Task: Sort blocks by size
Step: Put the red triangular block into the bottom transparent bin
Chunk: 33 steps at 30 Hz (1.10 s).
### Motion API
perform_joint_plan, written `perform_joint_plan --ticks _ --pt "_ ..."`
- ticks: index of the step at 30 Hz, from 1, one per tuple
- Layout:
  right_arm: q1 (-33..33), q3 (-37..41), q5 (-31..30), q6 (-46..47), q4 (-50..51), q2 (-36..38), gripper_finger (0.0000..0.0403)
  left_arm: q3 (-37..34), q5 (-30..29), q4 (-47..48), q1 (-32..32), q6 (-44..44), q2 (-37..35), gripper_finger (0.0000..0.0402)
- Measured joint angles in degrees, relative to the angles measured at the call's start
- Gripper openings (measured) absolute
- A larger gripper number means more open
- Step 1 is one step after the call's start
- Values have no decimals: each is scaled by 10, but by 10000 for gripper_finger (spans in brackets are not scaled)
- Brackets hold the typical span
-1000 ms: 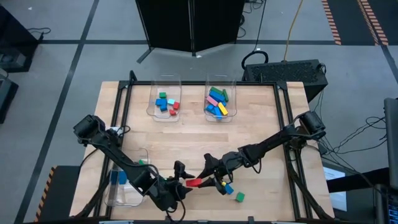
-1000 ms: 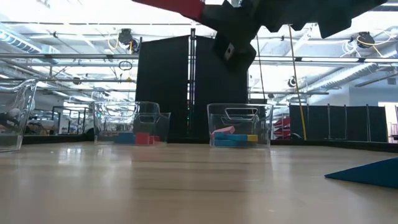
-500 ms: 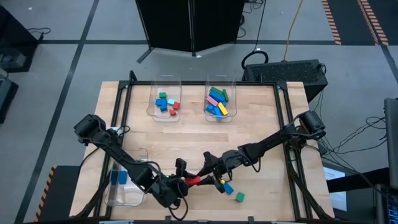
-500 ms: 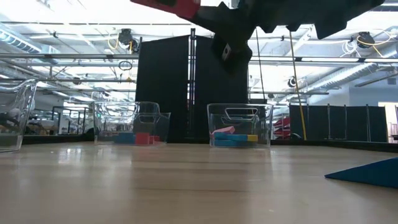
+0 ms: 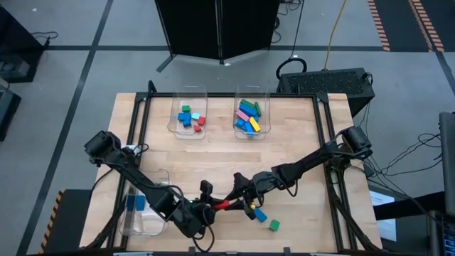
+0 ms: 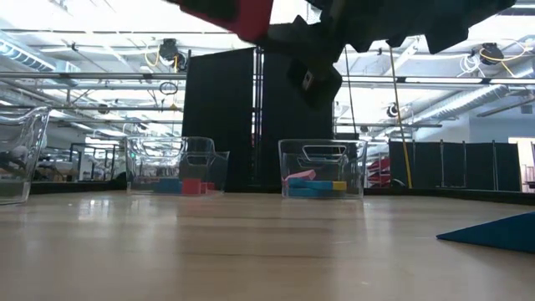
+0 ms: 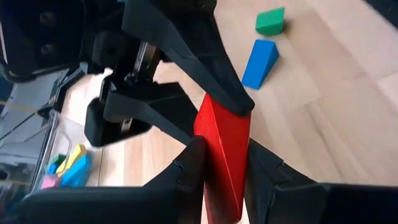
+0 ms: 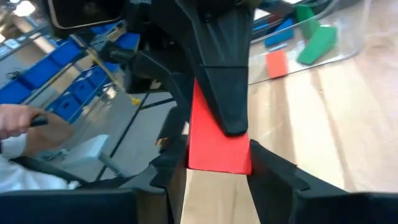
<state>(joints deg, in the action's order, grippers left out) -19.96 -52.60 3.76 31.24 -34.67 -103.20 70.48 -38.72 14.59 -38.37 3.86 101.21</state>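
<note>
Both claws gripped one long red block (image 5: 222, 206) mid-air (above the surface (image 5: 298, 135)). Left claw (image 7: 221, 163) clenched one end, right claw (image 8: 219, 155) the other.

Even overhead light, soft shadows, blur up close

From above, my table (image 5: 298, 142) is evenly and brightly lit, and my arms cast only faint, soft shadows on the wood. At table height the room behind glows almost white from ceiling lamps, so my arms overhead read as dark silhouettes, and the near wood is out of focus. Past my left fingers (image 7: 186, 168) the red block (image 7: 222, 155) is sharp enough, though my fingers smear at the frame's edge. Beyond my right fingers (image 8: 273, 168) the clear bin (image 8: 323, 43) catches glare and the background blurs.
</note>
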Motion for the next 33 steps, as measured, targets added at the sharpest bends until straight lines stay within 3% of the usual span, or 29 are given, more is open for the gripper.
perform_joint_plan --ticks 6,12,20,24,27,33 --pt "2 -2 -59 -5 37 1 159 0 -24 55 1 -71 -2 67" --pt "9 1 -64 -7 101 -2 207 1 -21 113 -1 -155 -32 64" --pt "9 1 -105 -2 177 5 225 1 -18 270 -12 -294 -74 64" --pt "9 0 -90 9 195 5 220 1 49 390 -21 -399 -96 65" --pt "3 0 -38 11 222 5 215 1 113 462 -33 -456 -110 65" --pt "-15 0 -24 26 311 6 204 0 217 526 -59 -540 -138 65"
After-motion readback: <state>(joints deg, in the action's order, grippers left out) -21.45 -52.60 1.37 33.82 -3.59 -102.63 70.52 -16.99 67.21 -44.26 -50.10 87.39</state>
